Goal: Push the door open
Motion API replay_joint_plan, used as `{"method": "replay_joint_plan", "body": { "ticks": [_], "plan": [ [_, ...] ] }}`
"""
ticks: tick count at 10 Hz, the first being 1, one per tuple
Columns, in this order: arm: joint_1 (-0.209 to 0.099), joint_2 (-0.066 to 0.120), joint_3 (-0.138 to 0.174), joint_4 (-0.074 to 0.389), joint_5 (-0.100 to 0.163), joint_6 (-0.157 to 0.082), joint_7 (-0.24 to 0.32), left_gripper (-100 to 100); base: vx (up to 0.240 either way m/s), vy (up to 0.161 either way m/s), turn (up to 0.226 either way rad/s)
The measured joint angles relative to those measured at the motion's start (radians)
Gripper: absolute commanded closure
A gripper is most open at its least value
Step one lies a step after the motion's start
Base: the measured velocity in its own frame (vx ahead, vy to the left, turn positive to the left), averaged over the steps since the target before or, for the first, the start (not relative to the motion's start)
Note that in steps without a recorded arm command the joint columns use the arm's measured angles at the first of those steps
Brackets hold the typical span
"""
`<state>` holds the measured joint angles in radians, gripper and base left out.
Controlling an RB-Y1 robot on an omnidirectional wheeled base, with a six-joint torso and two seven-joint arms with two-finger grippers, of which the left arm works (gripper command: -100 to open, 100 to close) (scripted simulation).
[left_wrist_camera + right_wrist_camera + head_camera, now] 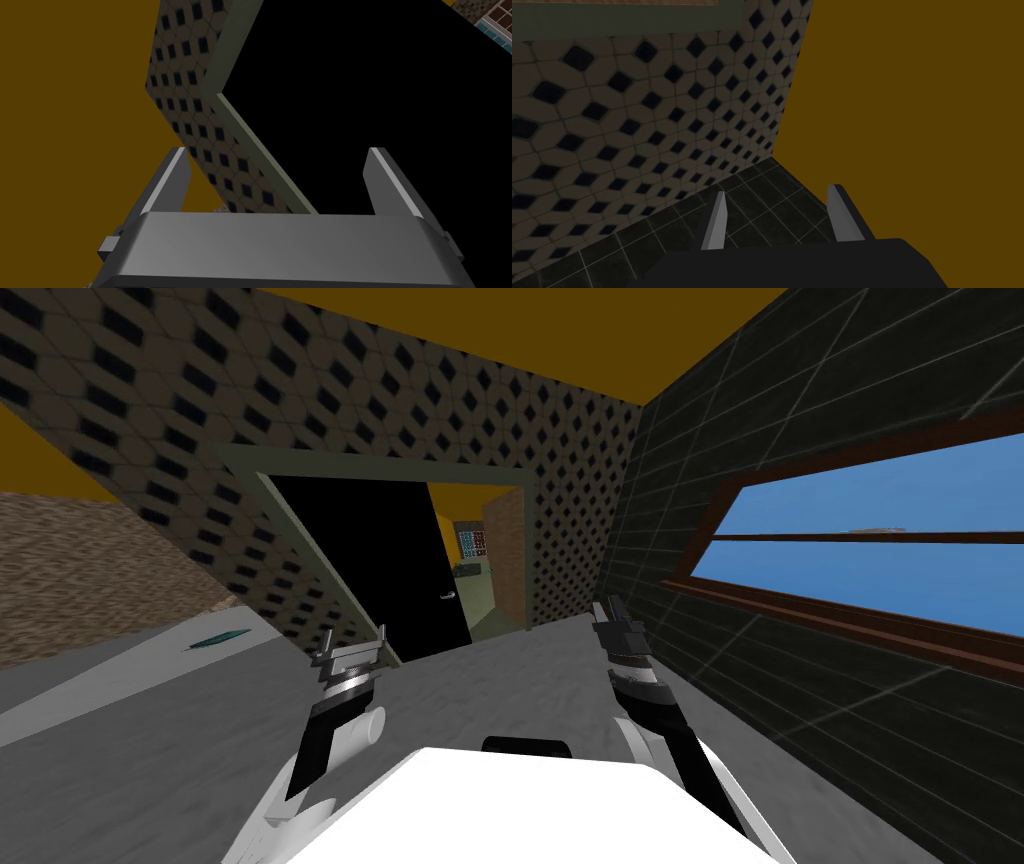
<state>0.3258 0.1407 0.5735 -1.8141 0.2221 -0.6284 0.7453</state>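
A black door point(375, 573) stands ahead in a grey-green frame point(300, 543), slightly ajar. Its small handle point(450, 596) sits near its right edge, and a narrow gap point(485, 573) beside it shows a lit room beyond. My left gripper point(350, 646) is raised in front of the door's lower left part, short of it, and stands open with nothing between its fingers. In the left wrist view that gripper point(277, 172) points at the door point(375, 90) and the frame's edge point(260, 155). My right gripper point(610, 618) is held up to the right of the doorway, open point(779, 215) and empty.
A dark tiled wall point(800, 708) with a wide window point(870, 558) runs close along my right. A patterned wall point(180, 458) surrounds the door. A small teal object point(215, 639) lies on the grey floor point(150, 738) at the left.
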Motion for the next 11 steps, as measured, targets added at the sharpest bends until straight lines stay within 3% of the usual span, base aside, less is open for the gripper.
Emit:
{"method": "replay_joint_plan", "body": {
  "ticks": [11],
  "plan": [
    [-0.037, 0.008, 0.153, 0.107, 0.068, -0.038, 0.212, -100, -0.01, 0.098, -0.224]
  ]
}}
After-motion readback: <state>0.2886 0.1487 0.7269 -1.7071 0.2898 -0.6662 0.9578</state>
